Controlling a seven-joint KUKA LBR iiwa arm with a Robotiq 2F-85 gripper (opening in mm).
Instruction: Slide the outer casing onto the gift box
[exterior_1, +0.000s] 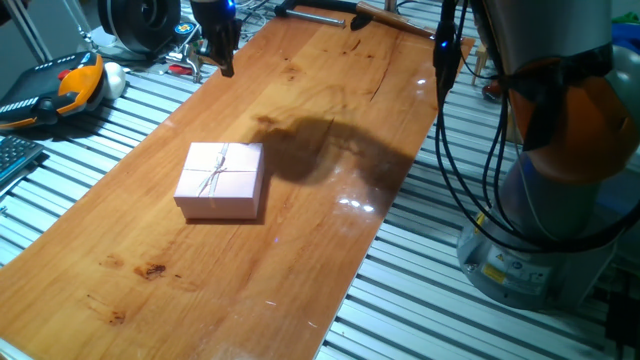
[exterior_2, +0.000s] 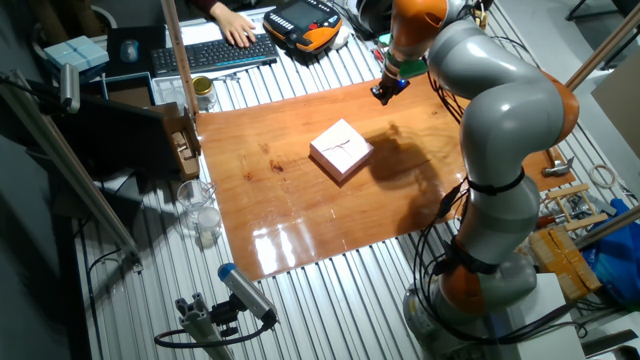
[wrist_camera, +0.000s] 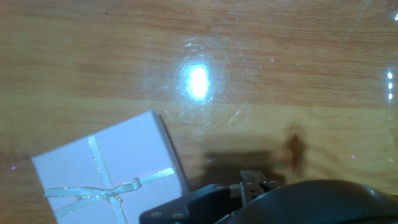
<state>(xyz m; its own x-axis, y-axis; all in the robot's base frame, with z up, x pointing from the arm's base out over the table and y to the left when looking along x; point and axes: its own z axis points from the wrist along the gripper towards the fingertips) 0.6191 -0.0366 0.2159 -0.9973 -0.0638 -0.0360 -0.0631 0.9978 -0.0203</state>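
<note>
The outer casing (exterior_1: 220, 180) (exterior_2: 341, 150) is a pale pink square cover with a thin string bow on top, and it lies flat on the wooden board (exterior_1: 300, 260). In the hand view the outer casing (wrist_camera: 106, 180) sits at the lower left, beside the hand's dark housing (wrist_camera: 280, 202). The gift box is hidden; no tray shows in any view. My gripper (exterior_1: 218, 58) (exterior_2: 386, 92) hangs high over the board's far end, well away from the casing. Its fingers are closed with nothing between them.
An orange and black pendant (exterior_1: 60, 90) (exterior_2: 305, 22) and a keyboard (exterior_2: 215, 52) lie beyond the board. The arm's base (exterior_1: 560, 200) and hanging cables (exterior_1: 450, 120) stand at the right. A glass jar (exterior_2: 200, 215) sits off the board's left edge.
</note>
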